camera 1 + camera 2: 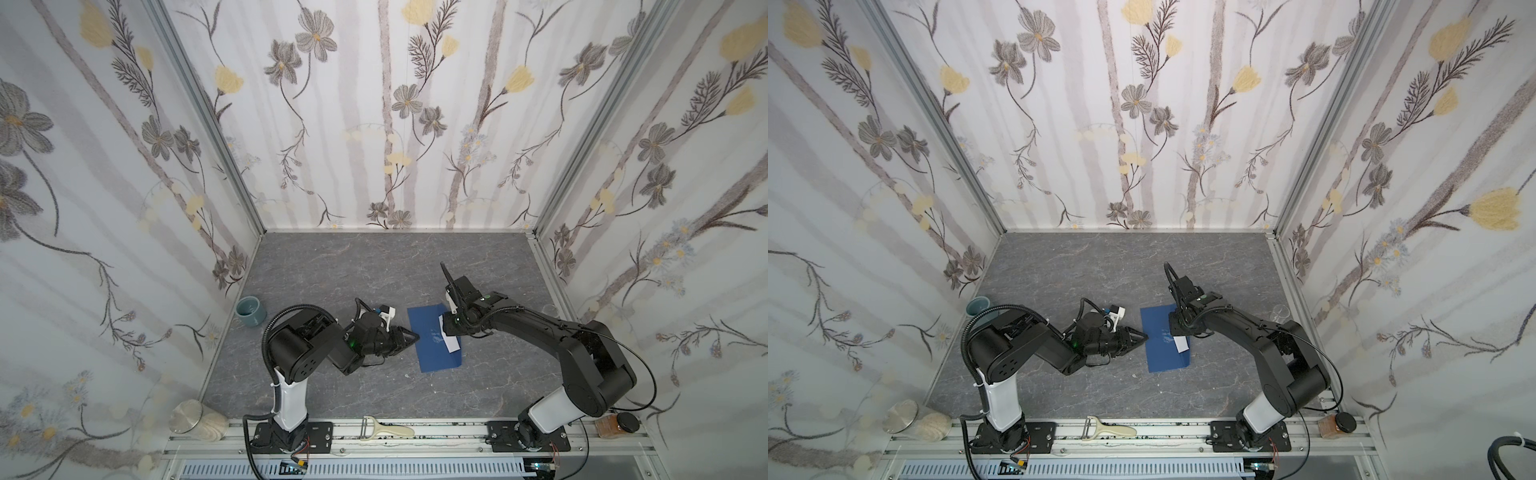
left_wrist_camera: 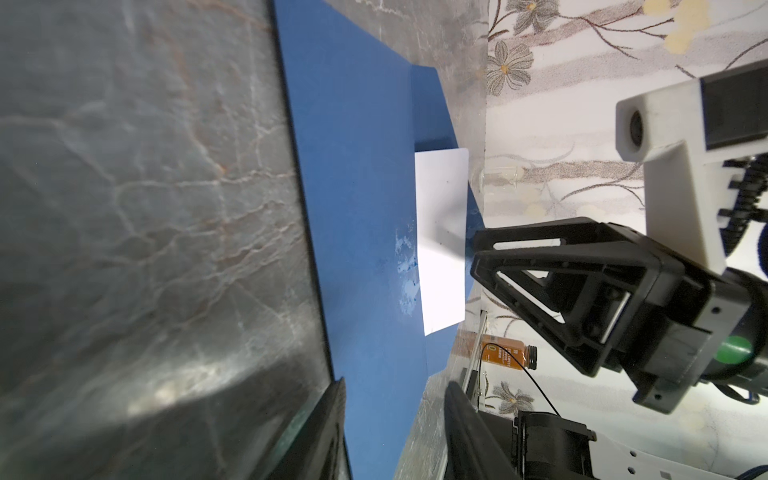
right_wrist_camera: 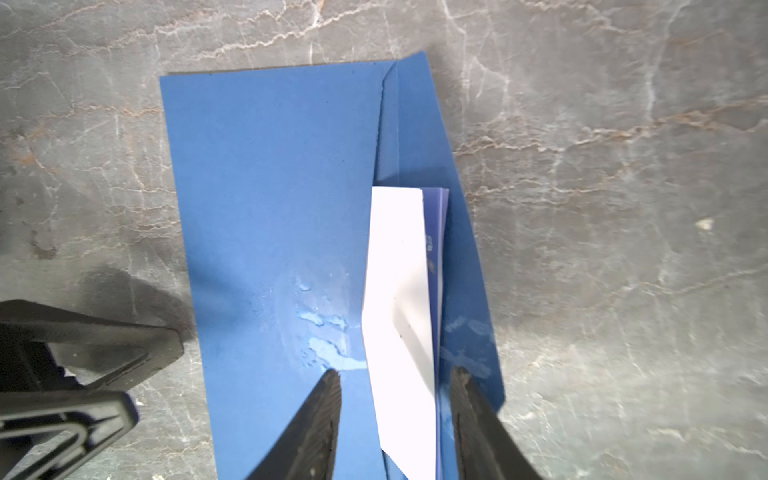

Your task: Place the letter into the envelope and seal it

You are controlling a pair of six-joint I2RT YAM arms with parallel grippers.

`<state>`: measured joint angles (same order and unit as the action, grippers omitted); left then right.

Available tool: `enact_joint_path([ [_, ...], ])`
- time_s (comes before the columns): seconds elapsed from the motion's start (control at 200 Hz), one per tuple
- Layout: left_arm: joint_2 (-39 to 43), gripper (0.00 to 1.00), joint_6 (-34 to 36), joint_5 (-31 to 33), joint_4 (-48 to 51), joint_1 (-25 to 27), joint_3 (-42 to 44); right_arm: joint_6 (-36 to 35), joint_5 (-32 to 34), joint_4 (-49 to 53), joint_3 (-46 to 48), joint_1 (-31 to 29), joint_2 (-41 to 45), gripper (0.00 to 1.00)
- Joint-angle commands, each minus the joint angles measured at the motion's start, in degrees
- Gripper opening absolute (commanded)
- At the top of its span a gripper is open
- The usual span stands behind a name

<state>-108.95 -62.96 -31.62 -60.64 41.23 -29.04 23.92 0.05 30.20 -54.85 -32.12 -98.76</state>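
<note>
In both top views a dark blue rectangular paper envelope (image 1: 428, 353) (image 1: 1163, 357) lies flat near the middle of the grey marbled surface (image 1: 374, 270), between the two arms. A folded white paper letter (image 1: 452, 340) (image 1: 1181, 344) shows along its right long edge. The left hand (image 1: 409, 334) (image 1: 1140, 336) sits low with its tip just beside the envelope's left edge. The right hand (image 1: 449, 330) (image 1: 1177, 330) points down over the letter. A blue-grey ceramic cup (image 1: 250, 311) stands well apart by the left wall, and a cream-handled peeler (image 1: 384, 430) lies on the front rail.

In the left wrist view the left hand (image 2: 395, 386) has its two fingers spread, pinching nothing; the envelope (image 2: 365, 208) shows in the gap. The letter (image 2: 440, 241) rests white side up, one long edge along the pocket's mouth. How far it reaches inside cannot be told. The right hand (image 2: 476, 253) hangs just over the letter. An amber spice bottle (image 2: 509, 356) lies beyond, near the wall.

In the right wrist view the right hand (image 3: 395, 374) is spread, one finger on either side of the letter (image 3: 399, 291), with a gap on both sides. A blue printed edge peeks from the fold. Pale smears (image 3: 324, 328) mark the middle of the envelope (image 3: 270, 187), and its pointed flap (image 3: 436, 137) is folded open. The left hand (image 3: 153, 374) sits just beside the envelope's opposite long edge, fingers parted.
</note>
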Motion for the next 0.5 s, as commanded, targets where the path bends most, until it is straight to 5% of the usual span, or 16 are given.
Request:
enact_joint_path([
  [0.0, 0.1, 0.4, 0.0, 0.3, -2.3, 0.2, -0.8, -0.3, 2.8, 0.0, -0.4, -0.2, 0.4, 0.45],
  [0.495, -1.8, 0.4, -0.2, 0.0, -2.4, 0.9, -1.6, 0.3, 1.7, -2.9, -0.2, -1.7, -3.1, 0.47],
])
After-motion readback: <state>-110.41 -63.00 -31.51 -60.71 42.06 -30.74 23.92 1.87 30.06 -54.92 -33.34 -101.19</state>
